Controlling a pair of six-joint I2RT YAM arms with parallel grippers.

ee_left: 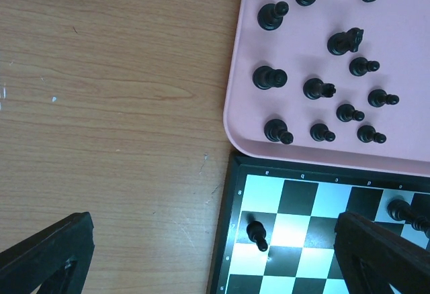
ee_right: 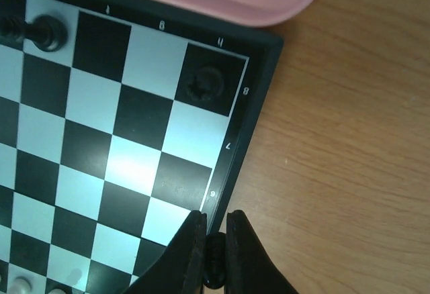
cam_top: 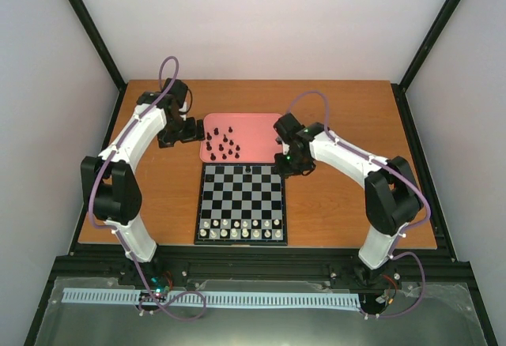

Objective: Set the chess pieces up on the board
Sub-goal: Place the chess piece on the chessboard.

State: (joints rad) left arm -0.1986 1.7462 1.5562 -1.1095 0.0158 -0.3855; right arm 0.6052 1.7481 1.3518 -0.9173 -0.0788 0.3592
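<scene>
The right tool (ee_right: 215,240) is pinched shut above the right rim of the square black-and-silver chequered board (cam_top: 241,204). A dark speck sits between its tips (a held piece or part of the tool, I cannot tell). Twelve tiny black chess pieces (ee_left: 318,88) stand on the flat pink rectangular tray (ee_left: 236,106) just beyond the board. Three more stand on the board's far rows, one half hidden. The left tool (ee_left: 213,240) hangs spread wide and empty near the tray's corner, its arm bent over the brown wooden tabletop (ee_left: 107,106).
</scene>
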